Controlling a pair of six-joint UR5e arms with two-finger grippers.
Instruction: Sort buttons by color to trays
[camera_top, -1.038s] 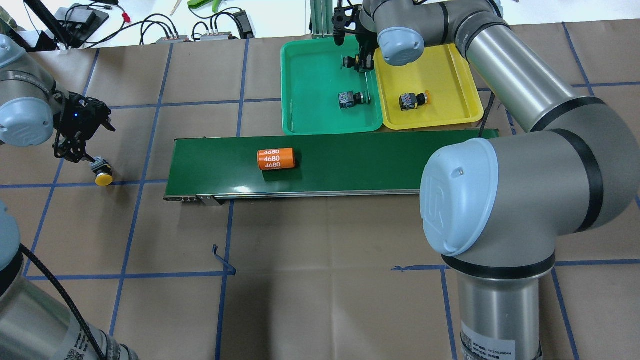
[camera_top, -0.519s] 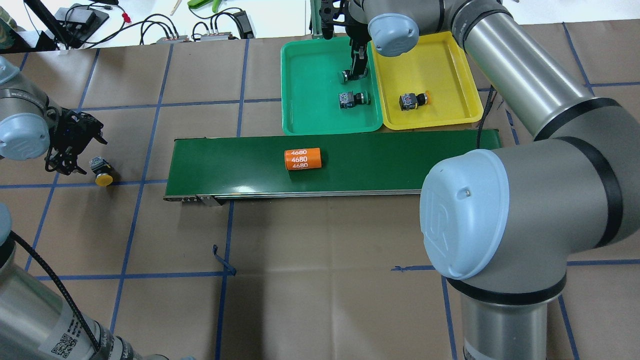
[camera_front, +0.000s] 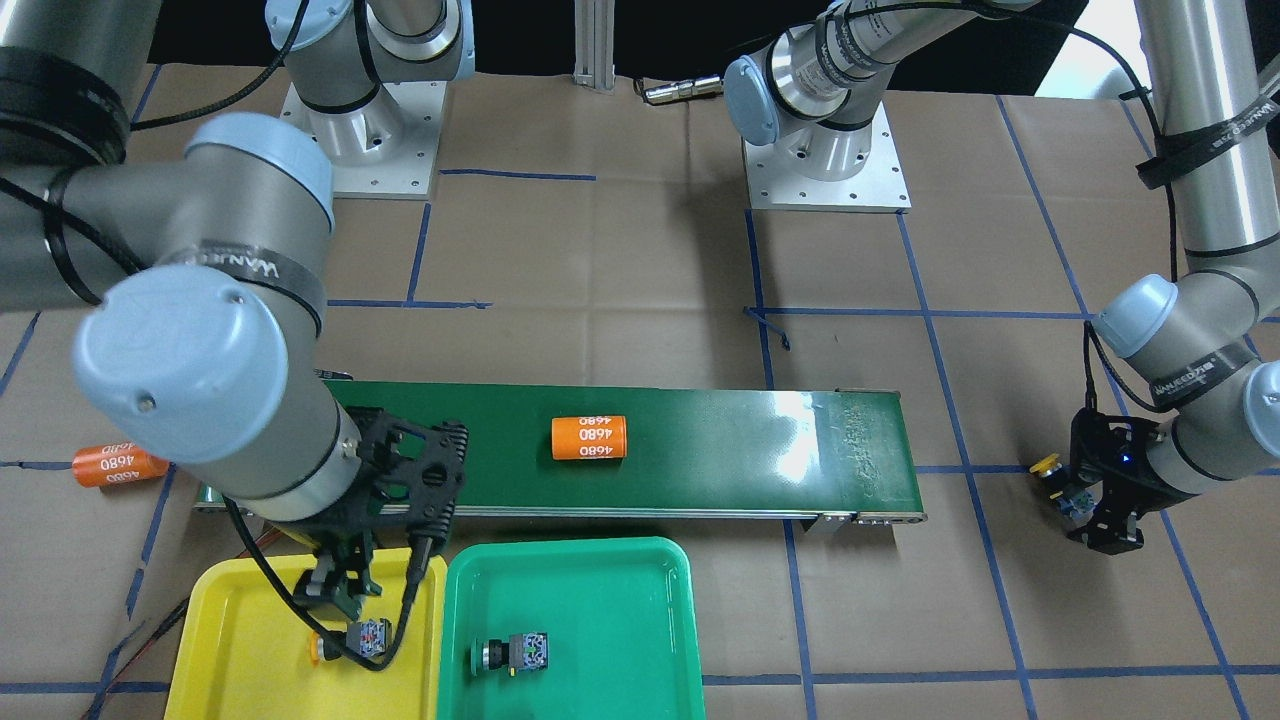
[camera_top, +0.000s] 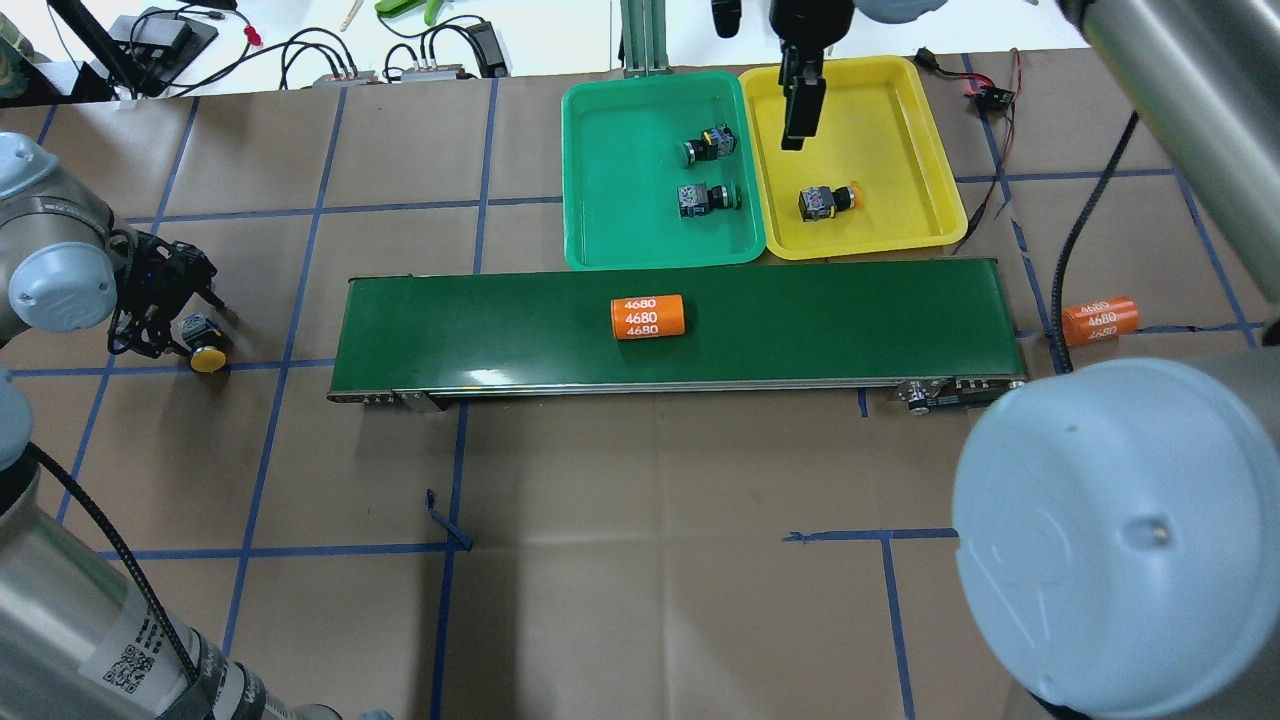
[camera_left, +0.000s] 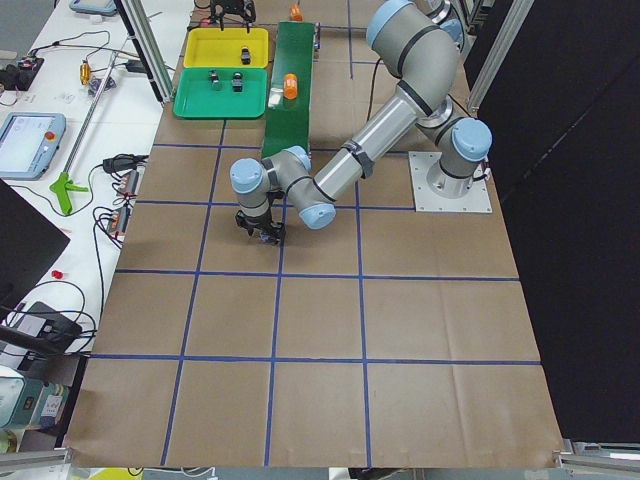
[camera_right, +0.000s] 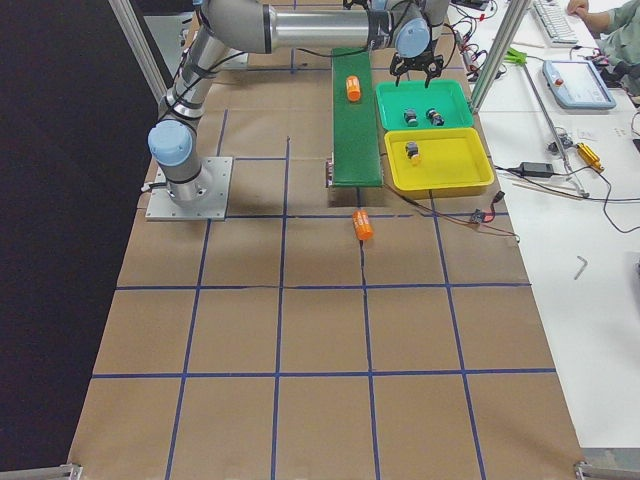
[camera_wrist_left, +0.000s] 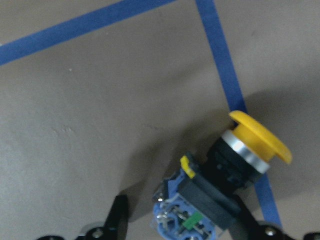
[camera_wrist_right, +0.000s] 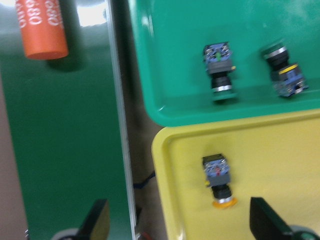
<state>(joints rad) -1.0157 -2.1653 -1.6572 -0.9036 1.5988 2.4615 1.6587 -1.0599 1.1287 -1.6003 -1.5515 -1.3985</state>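
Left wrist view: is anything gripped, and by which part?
Nothing held. The left gripper is open; its fingers flank the switch body of the yellow button, with a gap beside one.

The green tray (camera_top: 620, 180) and the yellow tray (camera_top: 890, 170) are smooth, glossy plastic. The conveyor belt (camera_top: 800, 320) shines faintly; matt brown paper covers the table (camera_top: 650, 550).

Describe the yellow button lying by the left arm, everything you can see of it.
The yellow button lies on its side on the brown paper. It has a glossy yellow mushroom cap, a silver collar, a black body, and a blue-grey contact block with a green part and a yellow tab. The cap overhangs a blue tape line. The left tool, open, straddles the block: one finger stands clear of it; contact on the other side is unclear.
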